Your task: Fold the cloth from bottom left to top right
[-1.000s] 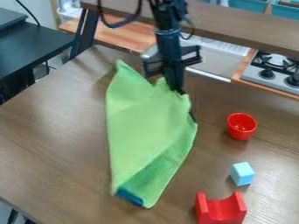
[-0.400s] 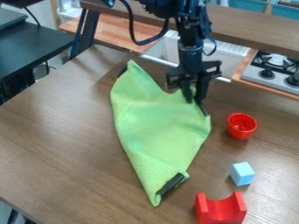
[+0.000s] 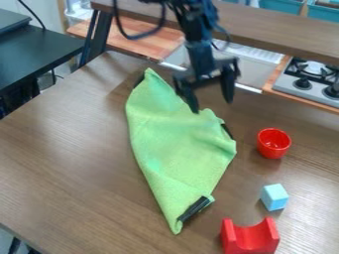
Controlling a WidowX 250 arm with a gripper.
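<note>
My gripper (image 3: 212, 106) hangs above the upper right edge of the green cloth, its two fingers spread wide apart with nothing between them. The green cloth (image 3: 177, 149) lies in the middle of the table, long and narrow, with one point at the upper left and another at the lower end. A dark patch shows at its lower right edge, and smaller dark bits stick out at its upper left and right edges.
Right of the cloth are a red cup (image 3: 273, 143), a light blue cube (image 3: 274, 197) and a red curved block (image 3: 250, 236). Behind the table (image 3: 73, 163) stand a sink and a stove (image 3: 310, 82).
The gripper first moved right with the cloth, then opened and rose off it. The cloth's upper right part shifted right; its lower end swung right, with a dark patch now showing.
</note>
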